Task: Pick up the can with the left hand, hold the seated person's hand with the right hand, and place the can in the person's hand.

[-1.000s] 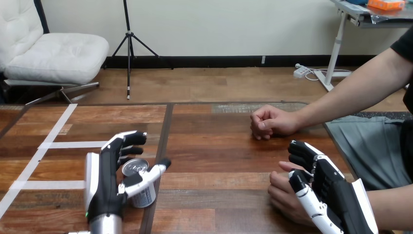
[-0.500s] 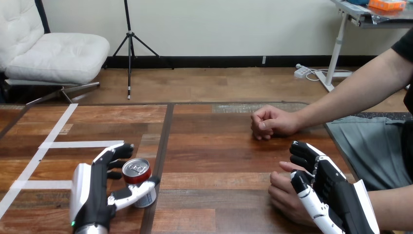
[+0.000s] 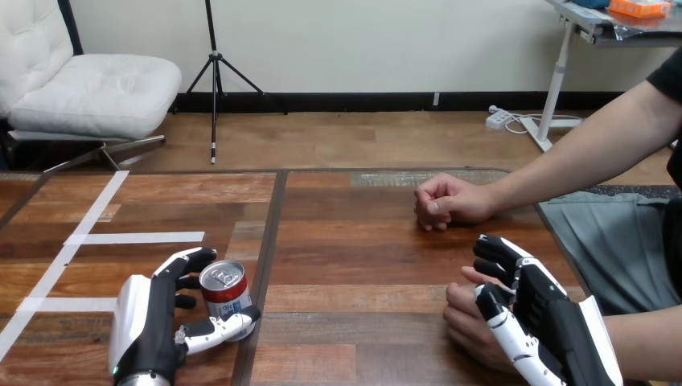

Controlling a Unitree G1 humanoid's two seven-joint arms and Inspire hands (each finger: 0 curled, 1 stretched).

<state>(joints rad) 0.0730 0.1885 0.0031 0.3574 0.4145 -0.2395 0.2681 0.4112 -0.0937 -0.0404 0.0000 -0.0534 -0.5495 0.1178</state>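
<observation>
A red and white can (image 3: 227,293) stands upright on the wooden table (image 3: 362,265) at the near left. My left hand (image 3: 147,322) stands open at its left, curled fingers (image 3: 190,262) beside it and the thumb (image 3: 217,329) against its lower front. At the near right my right hand (image 3: 551,322) hovers half open and empty above the table, with the person's hand (image 3: 466,315) resting on the table beyond it. The person's other hand (image 3: 446,201) lies as a fist on the table farther back, apart from mine.
White tape lines (image 3: 121,238) cross the left part of the table. A dark seam (image 3: 271,233) runs front to back between the boards. The person's forearm (image 3: 579,157) reaches in from the right, above the table's right edge.
My left hand has drawn back toward me and lowered, and its fingers and thumb have opened a little. My right hand and both of the person's hands have stayed put.
</observation>
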